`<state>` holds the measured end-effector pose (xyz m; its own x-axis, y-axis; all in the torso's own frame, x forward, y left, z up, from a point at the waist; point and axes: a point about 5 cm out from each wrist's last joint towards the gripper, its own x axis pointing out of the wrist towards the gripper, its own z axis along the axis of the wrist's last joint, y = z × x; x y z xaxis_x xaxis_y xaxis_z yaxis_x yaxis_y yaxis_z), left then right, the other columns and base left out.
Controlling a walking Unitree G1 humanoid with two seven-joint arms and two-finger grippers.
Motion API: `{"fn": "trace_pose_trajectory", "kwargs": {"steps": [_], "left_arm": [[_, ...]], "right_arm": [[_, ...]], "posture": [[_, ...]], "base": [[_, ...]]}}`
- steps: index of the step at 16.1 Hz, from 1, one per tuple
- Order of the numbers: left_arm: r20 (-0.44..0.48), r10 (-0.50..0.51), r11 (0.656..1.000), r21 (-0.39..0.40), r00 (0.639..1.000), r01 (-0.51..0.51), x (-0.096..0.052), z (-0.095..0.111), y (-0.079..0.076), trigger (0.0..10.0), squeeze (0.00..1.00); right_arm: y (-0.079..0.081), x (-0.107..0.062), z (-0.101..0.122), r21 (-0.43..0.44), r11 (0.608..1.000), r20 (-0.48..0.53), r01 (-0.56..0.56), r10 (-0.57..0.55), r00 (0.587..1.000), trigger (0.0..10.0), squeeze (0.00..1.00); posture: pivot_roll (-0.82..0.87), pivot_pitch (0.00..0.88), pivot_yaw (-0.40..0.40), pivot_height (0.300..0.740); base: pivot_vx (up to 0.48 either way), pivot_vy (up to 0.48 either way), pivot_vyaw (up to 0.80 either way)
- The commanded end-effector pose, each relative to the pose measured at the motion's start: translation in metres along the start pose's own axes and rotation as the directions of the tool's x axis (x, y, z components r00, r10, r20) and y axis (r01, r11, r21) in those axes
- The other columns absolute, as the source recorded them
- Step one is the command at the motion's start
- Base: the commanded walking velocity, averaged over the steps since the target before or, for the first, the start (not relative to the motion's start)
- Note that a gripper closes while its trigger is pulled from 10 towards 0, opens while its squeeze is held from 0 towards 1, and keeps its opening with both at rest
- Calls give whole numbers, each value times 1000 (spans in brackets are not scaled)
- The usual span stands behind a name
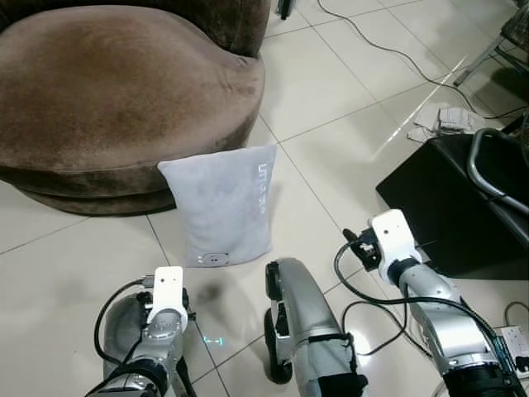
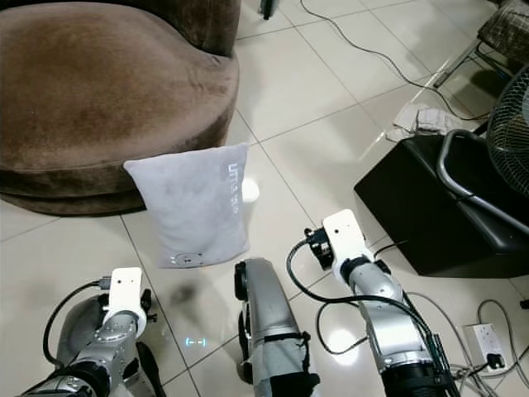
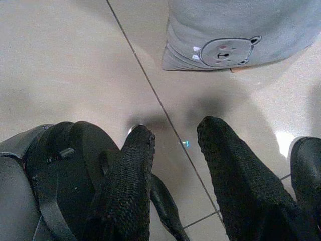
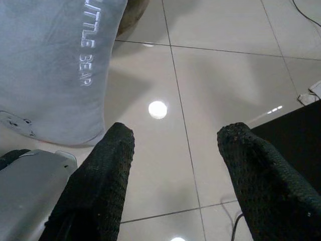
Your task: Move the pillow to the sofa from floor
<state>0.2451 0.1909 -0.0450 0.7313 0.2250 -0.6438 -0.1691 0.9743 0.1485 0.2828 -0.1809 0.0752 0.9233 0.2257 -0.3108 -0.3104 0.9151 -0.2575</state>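
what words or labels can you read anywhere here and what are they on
"LITTLE BEAR": pale lettering running along one edge of the grey pillow; the first letter is cut off at the frame edge in the right wrist view.
The same lettering in the head views is too small to read.
The pillow's bear-face patch carries no words.

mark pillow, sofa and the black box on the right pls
pillow [image 1: 221,207], left eye view, middle of its grey face.
sofa [image 1: 116,83], left eye view, top of the brown seat cushion.
black box [image 1: 446,211], left eye view, its flat top.
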Motion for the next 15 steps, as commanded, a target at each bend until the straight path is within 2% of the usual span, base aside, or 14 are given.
{"fn": "trace_pose_trajectory", "kwargs": {"steps": [1,8,15], "left_arm": [[-101,1,1000,11,995,0,-7,-30,-1,10000,0],[-103,1,1000,7,995,0,-8,-31,-2,10000,0],[-102,5,1000,15,995,-3,-7,-31,-1,10000,0]], "right_arm": [[-4,-4,-10,-8,1000,-44,9,-9,999,10000,0],[-5,-7,-19,-7,1000,-73,8,-9,997,10000,0],[-1,-5,-17,-15,1000,-65,-13,12,998,10000,0]], "posture": [[-190,318,-206,543],[-197,307,-212,543],[-183,277,-207,543]], "base": [[0,0,0],[0,0,0],[0,0,0]]}}
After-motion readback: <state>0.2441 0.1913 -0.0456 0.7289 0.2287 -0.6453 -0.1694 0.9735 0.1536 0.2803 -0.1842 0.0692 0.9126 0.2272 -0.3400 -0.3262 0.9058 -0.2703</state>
